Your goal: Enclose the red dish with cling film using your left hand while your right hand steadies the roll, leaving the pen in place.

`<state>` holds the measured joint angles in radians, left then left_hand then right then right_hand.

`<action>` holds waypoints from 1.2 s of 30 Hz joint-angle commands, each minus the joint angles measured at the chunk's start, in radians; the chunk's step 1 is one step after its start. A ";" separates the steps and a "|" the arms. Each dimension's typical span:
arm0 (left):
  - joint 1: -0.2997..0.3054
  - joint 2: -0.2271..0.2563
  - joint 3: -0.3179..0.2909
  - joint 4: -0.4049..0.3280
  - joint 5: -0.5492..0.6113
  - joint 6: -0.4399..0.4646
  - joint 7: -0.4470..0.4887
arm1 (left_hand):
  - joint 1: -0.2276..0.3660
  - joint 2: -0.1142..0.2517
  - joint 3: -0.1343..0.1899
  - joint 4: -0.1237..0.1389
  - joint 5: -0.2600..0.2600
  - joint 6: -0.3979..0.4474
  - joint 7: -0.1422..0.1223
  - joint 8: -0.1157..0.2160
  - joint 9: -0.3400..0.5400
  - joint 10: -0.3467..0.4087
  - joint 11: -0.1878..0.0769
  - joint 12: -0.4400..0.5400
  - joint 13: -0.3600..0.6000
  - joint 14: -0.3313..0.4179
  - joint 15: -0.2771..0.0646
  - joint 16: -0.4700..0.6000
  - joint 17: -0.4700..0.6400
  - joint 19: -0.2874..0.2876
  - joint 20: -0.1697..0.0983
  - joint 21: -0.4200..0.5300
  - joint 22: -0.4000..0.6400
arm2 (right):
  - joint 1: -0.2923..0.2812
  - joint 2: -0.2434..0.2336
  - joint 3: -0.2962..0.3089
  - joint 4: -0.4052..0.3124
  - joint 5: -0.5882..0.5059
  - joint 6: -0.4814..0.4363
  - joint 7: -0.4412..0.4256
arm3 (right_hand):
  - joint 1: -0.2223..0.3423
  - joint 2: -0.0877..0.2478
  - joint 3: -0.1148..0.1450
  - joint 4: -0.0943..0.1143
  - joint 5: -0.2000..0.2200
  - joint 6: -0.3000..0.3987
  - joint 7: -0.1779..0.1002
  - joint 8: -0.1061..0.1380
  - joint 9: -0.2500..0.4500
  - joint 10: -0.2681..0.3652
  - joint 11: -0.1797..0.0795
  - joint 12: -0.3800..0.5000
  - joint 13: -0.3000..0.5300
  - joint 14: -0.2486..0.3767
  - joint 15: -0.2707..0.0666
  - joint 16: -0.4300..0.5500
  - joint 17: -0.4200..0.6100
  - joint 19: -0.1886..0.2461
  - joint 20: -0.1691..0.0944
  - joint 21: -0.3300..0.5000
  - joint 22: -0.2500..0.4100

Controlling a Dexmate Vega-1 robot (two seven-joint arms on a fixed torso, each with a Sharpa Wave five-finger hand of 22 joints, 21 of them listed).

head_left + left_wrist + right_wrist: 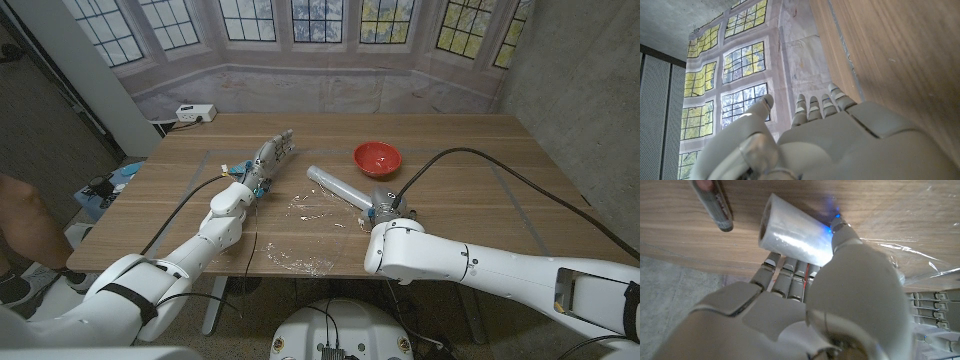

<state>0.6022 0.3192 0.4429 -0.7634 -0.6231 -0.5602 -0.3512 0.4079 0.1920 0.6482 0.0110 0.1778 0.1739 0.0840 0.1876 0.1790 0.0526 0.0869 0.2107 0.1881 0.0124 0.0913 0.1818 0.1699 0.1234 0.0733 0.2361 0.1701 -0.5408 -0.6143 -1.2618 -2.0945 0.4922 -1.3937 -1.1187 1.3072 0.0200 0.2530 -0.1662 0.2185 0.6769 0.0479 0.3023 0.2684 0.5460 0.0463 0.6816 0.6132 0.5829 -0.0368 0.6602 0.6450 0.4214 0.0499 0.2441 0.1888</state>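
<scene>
Dish (377, 157), red and round, sits upper right of centre in the head view, on the wooden table (470, 140), bare and uncovered. Just left of it the roll (338, 187) of cling film lies slanted, its far end pointing to the upper left and its near end under the right hand (388, 207), which sits just below centre. In the right wrist view the right hand (805, 305) grasps the roll (792, 230), fingers (790, 272) under it and the thumb pressed over it. A grey pen (715, 202) lies on the table beside the roll's open end in that view, at the upper left of the frame, apart from the roll. Film (305, 208), loose and crinkled, lies on the table left of the roll in the head view, and another scrap (300, 262) lies near the table's front edge, bottom centre. The left hand (268, 158) is stretched out left of centre, well apart from the dish and the roll, its fingers straight and together, gripping nothing. In the left wrist view the left hand (815, 135) shows its fingers (812, 107) extended side by side with the thumb apart. A white power strip (196, 113) rests at the table's far left corner. A person's leg (25, 220) shows at the left edge.
</scene>
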 commanded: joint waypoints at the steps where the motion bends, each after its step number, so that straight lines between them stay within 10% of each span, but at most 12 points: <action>1: -0.015 -0.016 -0.003 0.035 -0.003 -0.014 -0.009 | 0.012 0.000 0.000 -0.006 0.005 0.010 0.000 0.004 0.004 0.011 0.000 0.003 0.005 0.005 0.005 0.003 0.002 0.012 0.000 -0.001 0.004 | -0.060 0.026 0.030 0.037 -0.117 -0.002 0.002 | 0.040 0.023 -0.006 0.001 0.000 0.079 -0.047 0.024 0.016 0.034 -0.015 0.044 0.034 0.056 -0.084 0.028 0.022 0.046 -0.011 0.019 0.003; 12: -0.021 -0.022 -0.003 0.047 -0.003 -0.017 -0.013 | 0.014 0.000 0.001 -0.008 0.006 0.012 0.000 0.004 0.005 0.013 0.002 0.003 0.005 0.005 0.008 0.002 0.001 0.015 0.001 -0.003 0.004 | -0.082 0.036 0.044 0.055 -0.143 -0.002 0.002 | 0.097 0.049 0.017 -0.002 -0.003 0.135 -0.073 0.059 0.042 0.077 -0.066 0.118 0.089 0.161 -0.132 0.018 0.020 0.198 -0.029 0.089 0.013; 36: 0.001 -0.009 0.002 -0.004 0.006 0.005 0.016 | 0.018 0.000 0.002 -0.009 0.007 0.015 0.003 0.003 0.005 0.015 0.006 0.003 0.006 0.008 0.014 0.002 0.002 0.020 0.004 -0.008 0.004 | -0.141 0.025 0.045 0.037 -0.283 -0.002 0.002 | 0.118 0.043 0.012 0.005 -0.018 0.240 -0.117 0.096 0.023 0.178 -0.145 0.160 0.065 0.266 -0.173 -0.029 0.030 0.272 -0.057 0.166 0.033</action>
<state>0.5918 0.3028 0.4409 -0.7419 -0.6239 -0.5680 -0.3508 0.4163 0.1923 0.6482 0.0025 0.1778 0.1805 0.0874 0.1876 0.1789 0.0626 0.0875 0.2107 0.1881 0.0179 0.0965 0.1818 0.1698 0.1341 0.0768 0.2285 0.1701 -0.6569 -0.5844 -1.2203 -2.0498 0.2648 -1.3954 -1.1168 1.3411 -0.0141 0.2517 -0.1643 0.2031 0.7363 0.0962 0.3856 0.2897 0.5879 0.0419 0.8057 0.6231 0.7396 0.0082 0.6383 0.6720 0.6770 -0.0055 0.3981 0.2165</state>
